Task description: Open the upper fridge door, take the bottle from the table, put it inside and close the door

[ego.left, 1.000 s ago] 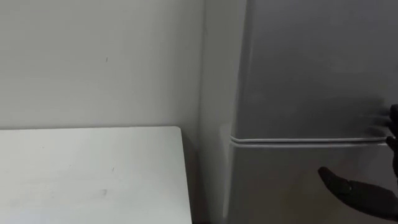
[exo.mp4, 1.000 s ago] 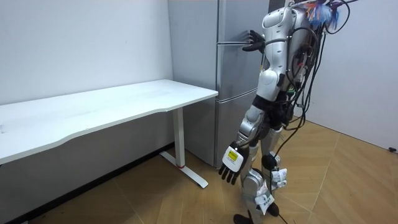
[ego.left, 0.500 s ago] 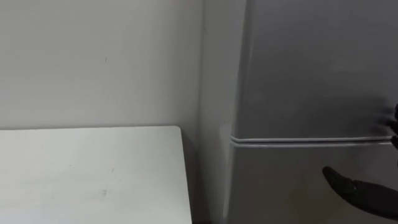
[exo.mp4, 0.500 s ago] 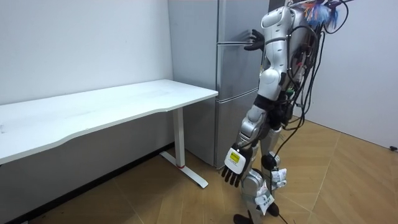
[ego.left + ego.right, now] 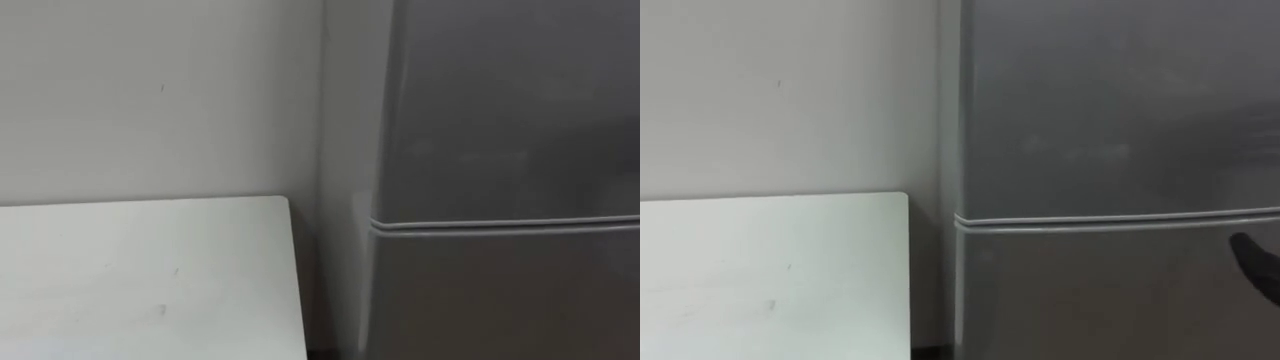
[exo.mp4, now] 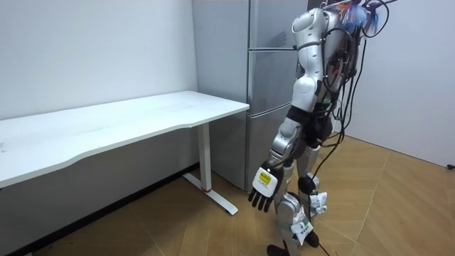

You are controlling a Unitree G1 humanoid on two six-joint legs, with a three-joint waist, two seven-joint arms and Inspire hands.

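The grey fridge stands before me with both doors closed. Its upper door (image 5: 500,110) meets the lower door (image 5: 480,300) at a pale seam. A dark part of my right hand (image 5: 1256,264) shows at the right edge, just below that seam, in front of the lower door. In the room view I stand upright close to the fridge (image 6: 269,78). My left hand (image 6: 261,192) hangs beside my leg, open and holding nothing.
A white table (image 5: 140,270) stands to the left of the fridge against the pale wall, its corner close to the fridge side. In the room view this long table (image 6: 121,121) runs toward the room view's left over wooden floor (image 6: 398,206).
My right hand has slid up and right, out of the left eye view. In the room view it no longer shows in front of the fridge at shoulder height.
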